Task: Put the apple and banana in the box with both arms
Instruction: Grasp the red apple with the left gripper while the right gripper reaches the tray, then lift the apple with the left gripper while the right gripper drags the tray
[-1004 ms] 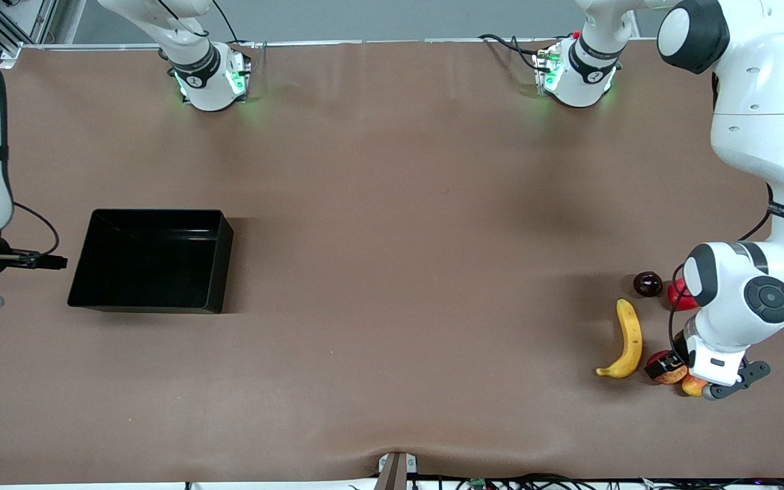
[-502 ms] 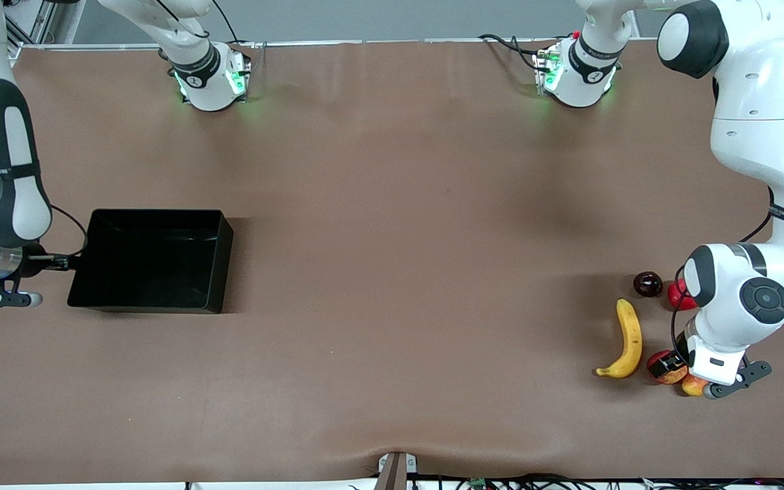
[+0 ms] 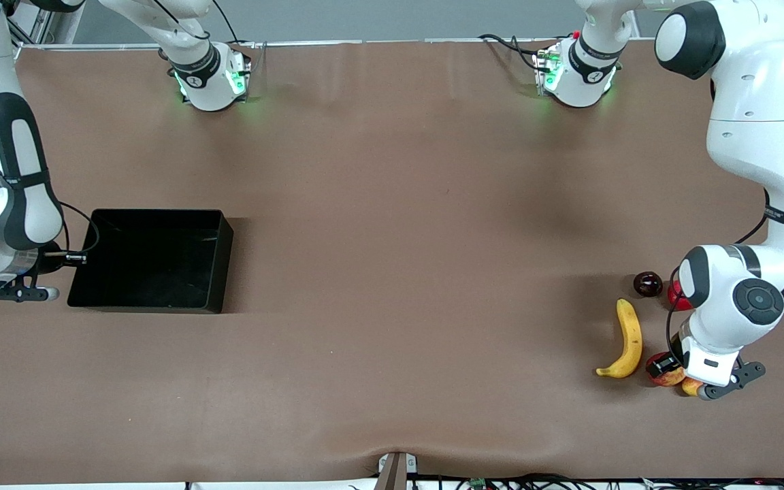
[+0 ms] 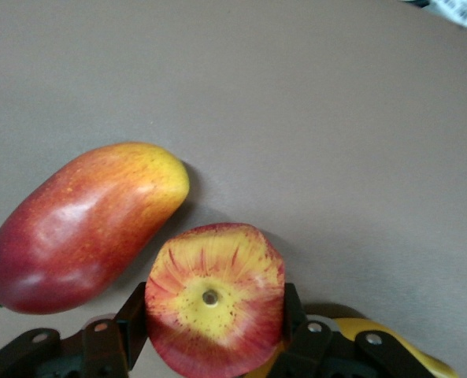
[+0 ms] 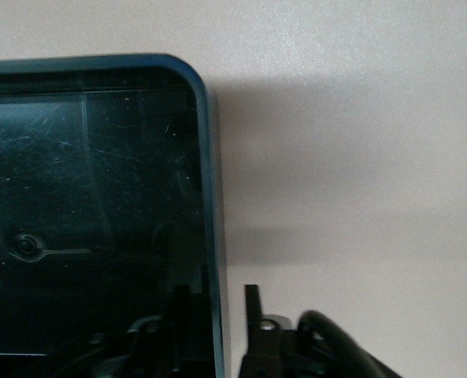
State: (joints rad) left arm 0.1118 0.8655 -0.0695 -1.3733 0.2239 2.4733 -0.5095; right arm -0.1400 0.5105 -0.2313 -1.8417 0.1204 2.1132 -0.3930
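left pincer [image 4: 215,331] clamps apple [image 4: 215,298]; right pincer [image 5: 217,315] straddles box [image 5: 91,197] wall.

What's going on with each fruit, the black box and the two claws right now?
apple: on the table, left gripper jaws against its sides.
banana: lying free beside the apple.
box: empty, its wall between the right gripper jaws.
mango-like fruit: lying untouched by the apple.

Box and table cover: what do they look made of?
Box: looks like hard glossy black plastic; the right wrist view shows fine scratches, reflections and a thin moulded rim. Table cover: matte brown sheet, probably fabric or vinyl; it shows soft creases and a slight pucker at the edge nearest the front camera. Exact material unclear.
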